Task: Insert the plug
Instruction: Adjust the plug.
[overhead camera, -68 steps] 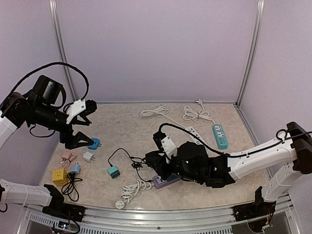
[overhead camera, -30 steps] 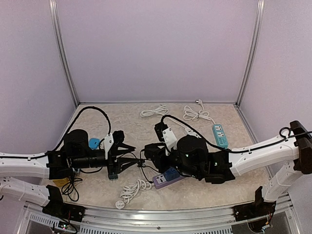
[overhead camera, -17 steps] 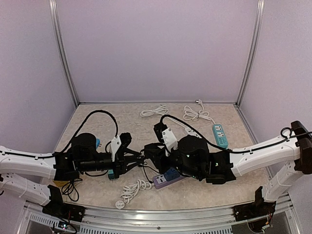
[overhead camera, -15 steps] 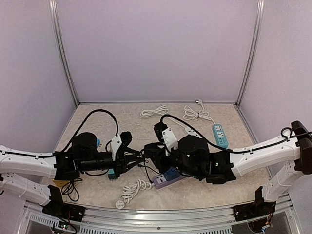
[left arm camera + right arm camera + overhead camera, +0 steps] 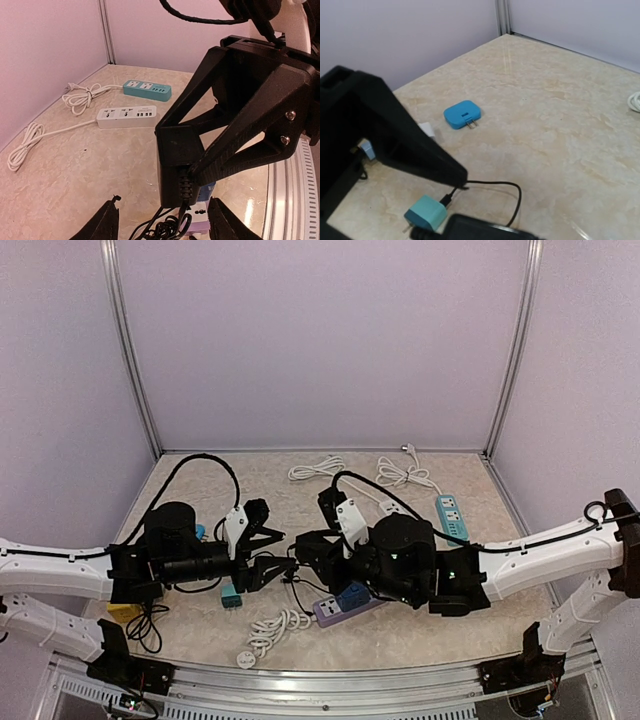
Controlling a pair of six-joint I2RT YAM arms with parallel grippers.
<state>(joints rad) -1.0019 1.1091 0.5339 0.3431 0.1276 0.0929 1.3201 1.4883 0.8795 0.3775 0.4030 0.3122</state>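
Observation:
My right gripper (image 5: 180, 147) is shut on a black plug (image 5: 172, 175), a boxy adapter with a black cable hanging from its lower end. It holds the plug high above the table; the purple power strip (image 5: 335, 612) has a blue plug (image 5: 350, 596) seated in it. My left gripper (image 5: 162, 222) stands open right in front of the black plug, one finger on each side of the cable, touching nothing. In the top view the two grippers (image 5: 285, 552) (image 5: 308, 552) meet nose to nose at the middle of the table. The right wrist view shows only the plug's top edge (image 5: 485, 231).
A white power strip (image 5: 127, 116) and a teal one (image 5: 146, 89) lie at the back with coiled white cables. A teal adapter (image 5: 425, 212), a flat blue plug (image 5: 462, 114) and a yellow cube (image 5: 122, 612) lie on the left. A white coiled cord (image 5: 275, 625) lies near the front.
My left arm swung in from the far left to the right gripper. Its jaws have narrowed but are still part open. The right gripper kept its grip.

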